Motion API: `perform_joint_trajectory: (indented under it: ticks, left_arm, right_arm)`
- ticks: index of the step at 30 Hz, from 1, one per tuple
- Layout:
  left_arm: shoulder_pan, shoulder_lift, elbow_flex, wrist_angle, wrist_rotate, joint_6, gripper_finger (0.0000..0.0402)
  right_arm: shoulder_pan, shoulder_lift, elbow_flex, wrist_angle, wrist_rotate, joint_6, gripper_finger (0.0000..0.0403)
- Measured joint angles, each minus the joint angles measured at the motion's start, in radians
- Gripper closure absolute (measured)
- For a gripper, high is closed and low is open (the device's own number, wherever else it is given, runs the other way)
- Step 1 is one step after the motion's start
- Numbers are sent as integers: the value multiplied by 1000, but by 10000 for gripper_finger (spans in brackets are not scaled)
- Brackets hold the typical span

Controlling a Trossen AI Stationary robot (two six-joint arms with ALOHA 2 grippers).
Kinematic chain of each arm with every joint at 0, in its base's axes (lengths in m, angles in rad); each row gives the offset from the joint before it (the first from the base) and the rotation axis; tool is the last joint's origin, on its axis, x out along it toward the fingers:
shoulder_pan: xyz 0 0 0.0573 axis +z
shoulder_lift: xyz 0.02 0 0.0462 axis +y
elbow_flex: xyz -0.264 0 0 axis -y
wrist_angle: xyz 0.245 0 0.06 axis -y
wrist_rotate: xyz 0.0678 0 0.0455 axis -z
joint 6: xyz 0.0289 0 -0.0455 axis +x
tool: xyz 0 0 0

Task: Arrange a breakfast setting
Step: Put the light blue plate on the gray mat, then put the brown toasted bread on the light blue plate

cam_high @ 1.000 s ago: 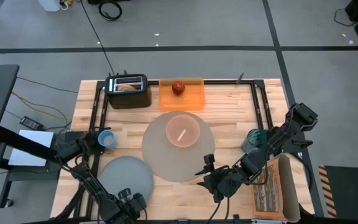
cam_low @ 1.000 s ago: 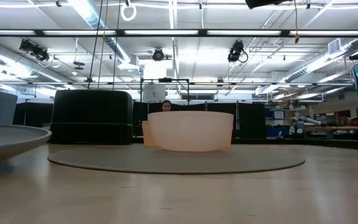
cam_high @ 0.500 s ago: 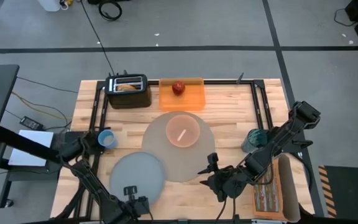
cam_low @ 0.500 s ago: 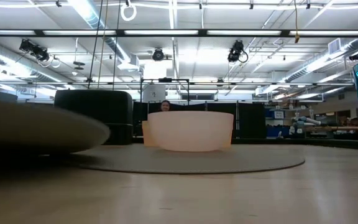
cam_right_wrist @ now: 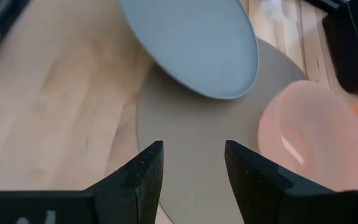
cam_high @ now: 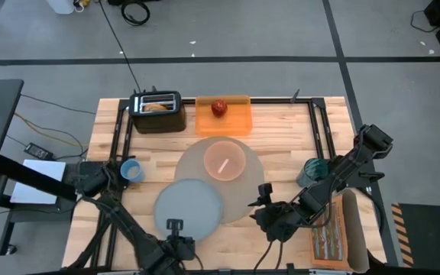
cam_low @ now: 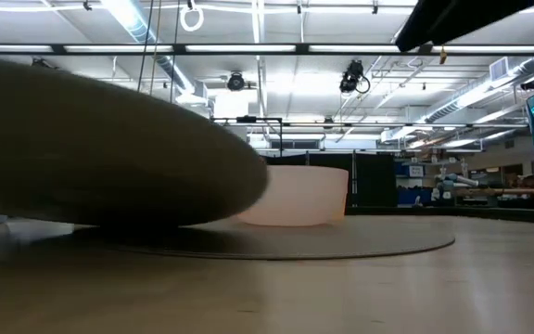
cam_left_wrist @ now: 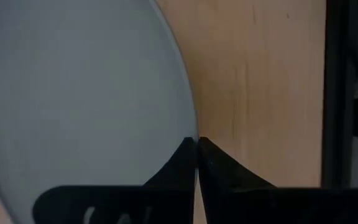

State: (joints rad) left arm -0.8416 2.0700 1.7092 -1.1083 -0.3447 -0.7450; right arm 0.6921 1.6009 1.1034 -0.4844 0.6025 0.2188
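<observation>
The left gripper (cam_high: 176,231) is clamped on the near rim of the blue-grey plate (cam_high: 189,208), its fingers (cam_left_wrist: 185,163) pinched together over the edge in its wrist view. Over the last second it has carried the plate from the bare wood on the near-left of the grey mat (cam_high: 239,200) across to it, so the plate now overlaps the mat's near-left edge; in the low view it rides lifted and tilted, not yet set down. It looks empty. I judge the placing step about half done: the plate needs to settle on the mat.

The right gripper (cam_high: 264,200) hovers over the mat's near-right edge, fingers spread and holding nothing.

Farther in, the pink bowl (cam_high: 224,160) sits on the mat's far half. The blue cup (cam_high: 131,170) stands left of the mat. Beyond the mat, the red apple (cam_high: 219,108) rests on an orange tray (cam_high: 239,116) beside a toaster (cam_high: 157,111).
</observation>
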Motion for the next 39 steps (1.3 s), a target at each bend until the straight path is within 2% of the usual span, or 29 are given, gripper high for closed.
perform_joint_trajectory:
  ticks: [7,13,20,25,27,28,31,34,39]
  left_arm:
    - [46,57,0,54,5,93,392]
    - [63,127,0,50,24,103,386]
    - [74,115,0,33,30,96,330]
    - [70,53,0,30,114,86,286]
    - [65,8,0,-2,117,64,276]
    - [63,-20,0,-24,92,50,273]
    - [58,-111,-3,-72,-116,44,271]
    - [83,-230,-81,-5,-281,78,270]
    - [189,-491,-429,253,-312,178,270]
  right_arm:
    - [-13,0,0,-71,-44,59,224]
    - [-12,1,0,-74,-77,77,222]
    - [-13,0,0,-75,-76,63,204]
    - [-47,-28,0,-89,-42,-11,195]
    - [-84,-38,0,-119,-12,-39,195]
    - [-110,-44,0,-128,11,-53,196]
    - [-221,-57,0,-93,48,-78,196]
    - [-348,-58,0,-56,36,-115,196]
    - [-504,-58,0,15,8,-196,195]
